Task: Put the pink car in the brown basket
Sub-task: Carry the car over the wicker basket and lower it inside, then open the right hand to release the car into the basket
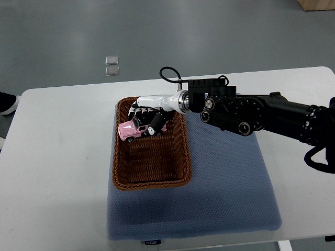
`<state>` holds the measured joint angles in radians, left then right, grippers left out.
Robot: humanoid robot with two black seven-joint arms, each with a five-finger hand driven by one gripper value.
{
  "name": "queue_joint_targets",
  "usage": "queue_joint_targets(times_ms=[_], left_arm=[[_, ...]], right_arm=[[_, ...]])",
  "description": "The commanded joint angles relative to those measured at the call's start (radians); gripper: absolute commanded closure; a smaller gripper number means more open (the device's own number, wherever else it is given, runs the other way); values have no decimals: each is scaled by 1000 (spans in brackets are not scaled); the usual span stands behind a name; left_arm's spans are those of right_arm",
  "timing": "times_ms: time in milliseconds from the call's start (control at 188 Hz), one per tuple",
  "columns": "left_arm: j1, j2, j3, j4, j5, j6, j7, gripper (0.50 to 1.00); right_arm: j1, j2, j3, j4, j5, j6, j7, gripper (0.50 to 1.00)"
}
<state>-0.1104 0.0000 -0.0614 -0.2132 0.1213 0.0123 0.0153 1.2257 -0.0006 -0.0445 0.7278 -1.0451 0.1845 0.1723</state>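
A pink toy car [129, 130] is inside the brown wicker basket [152, 166], toward its far left part. My right hand [148, 116] reaches in from the right over the basket's far end, and its white and black fingers [154, 125] curl around the car's right side. The arm behind the hand is black and crosses the blue mat. Whether the car rests on the basket floor or hangs just above it, I cannot tell. The left arm does not show.
The basket lies on the left part of a blue mat [220, 188] on a white table [57, 157]. Two small clear squares [111, 65] lie on the grey floor beyond the table. A dark shoe [6, 102] shows at the left edge.
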Motion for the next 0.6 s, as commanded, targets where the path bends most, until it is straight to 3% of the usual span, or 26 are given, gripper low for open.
queue_joint_targets(times_ms=[0, 90, 287, 441, 595], left_arm=[[0, 0, -2, 3, 0, 0, 0, 500], [0, 0, -3, 5, 0, 0, 0, 500], [0, 0, -2, 5, 0, 0, 0, 500], [0, 0, -2, 5, 0, 0, 0, 500], [0, 0, -3, 5, 0, 0, 0, 500]], right_arm=[[-11, 1, 0, -8, -3, -2, 7, 812], [-11, 1, 0, -10, -1, -2, 15, 705], [-9, 1, 6, -8, 4, 3, 16, 605], [6, -32, 55, -7, 16, 7, 18, 603], [-18, -114, 273, -5, 80, 12, 19, 603]])
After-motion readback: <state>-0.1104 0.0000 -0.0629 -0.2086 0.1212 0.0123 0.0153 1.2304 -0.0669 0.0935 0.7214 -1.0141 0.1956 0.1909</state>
